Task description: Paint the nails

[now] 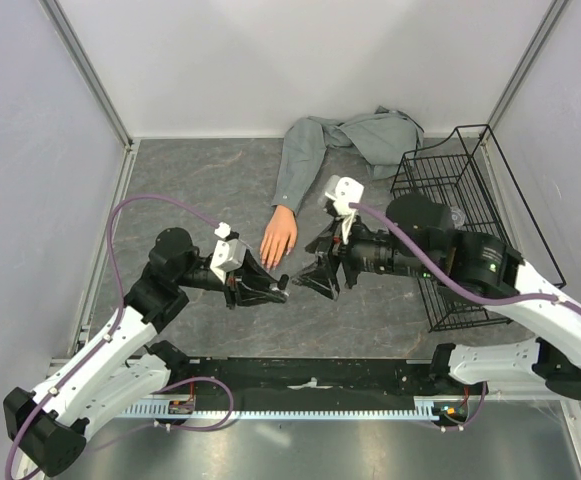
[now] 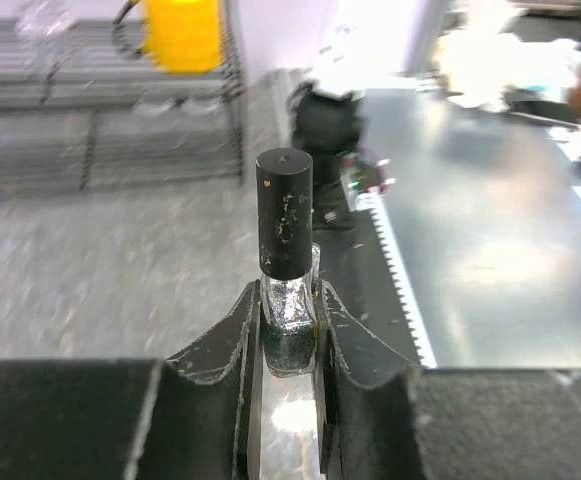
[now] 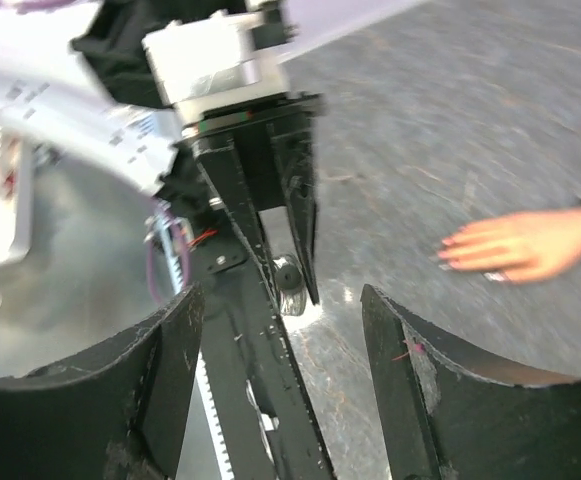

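Right end effector (image 1: 312, 278) has its jaws apart and reaches high and roughly level straight at the bottle (image 2: 288, 330), whose black cap (image 2: 284, 210) points back along that line. Left end effector (image 1: 273, 292) is clamped on the bottle's glass. Just beyond the bottle on the bench (image 1: 200, 190) lie the nails (image 1: 269, 263) — untouched, tips toward it.

2 arms stand on the black base rail (image 1: 310, 378). The left arm (image 1: 110, 355) and right arm (image 1: 550, 315) wear smooth white shells on the links nearest the rail, and matte black, rounded joint housings farther from it. 1 purple cable (image 1: 130, 203) runs along each arm, looping free beyond the rail. A white boxy camera block (image 1: 227, 252) caps each wrist. The jaws are black, wedge-shaped, scratched pale along their edges.
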Robot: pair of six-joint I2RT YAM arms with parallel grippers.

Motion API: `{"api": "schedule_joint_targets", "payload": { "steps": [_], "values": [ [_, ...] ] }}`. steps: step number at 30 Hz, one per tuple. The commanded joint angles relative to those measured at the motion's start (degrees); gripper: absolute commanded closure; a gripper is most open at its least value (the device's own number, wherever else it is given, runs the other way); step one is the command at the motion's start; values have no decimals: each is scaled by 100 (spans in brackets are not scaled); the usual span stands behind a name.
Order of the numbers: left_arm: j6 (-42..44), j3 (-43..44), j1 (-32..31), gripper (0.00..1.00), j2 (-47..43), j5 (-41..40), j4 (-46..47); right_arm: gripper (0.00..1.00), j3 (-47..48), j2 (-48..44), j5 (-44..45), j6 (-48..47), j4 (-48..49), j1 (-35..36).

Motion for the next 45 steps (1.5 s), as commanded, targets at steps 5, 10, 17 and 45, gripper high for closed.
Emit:
{"api": "schedule_joint_targets", "payload": {
  "steps": [5,10,17,45],
  "values": [
    [-638,-71,3,98,-57,966,932,33,-243,490,-2390,-795,683,-274],
    [-638,-71,3,98,-57,940,932,39,-287,578,-2434,-866,719,-309],
    [-638,-62,3,98,-66,905,932,55,-366,701,-2504,-839,772,-353],
    [21,-142,117,98,-892,-3165,335,100,-1017,1228,4516,3247,1607,1747]
  ]
}}
